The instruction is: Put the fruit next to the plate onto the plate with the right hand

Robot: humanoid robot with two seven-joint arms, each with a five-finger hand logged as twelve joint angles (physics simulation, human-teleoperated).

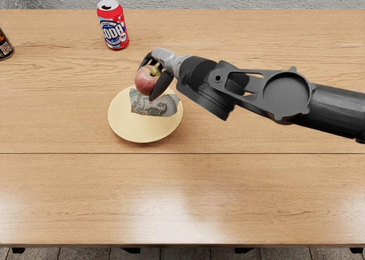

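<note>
A red-green apple (146, 79) hangs in the air over the far part of a pale yellow plate (140, 131). My right hand (155, 73) is shut on the apple, its dark fingers curled around the fruit's top and right side. The right arm reaches in from the picture's right edge across the table. On the plate lies a crumpled greenish paper, like a banknote (149, 105), directly below the apple. The left arm does not show.
A red soda can (113, 24) stands upright at the back, left of the hand. A dark can (4, 44) is cut off by the left edge. The wooden table (182, 186) stretches toward me, its front edge near the bottom.
</note>
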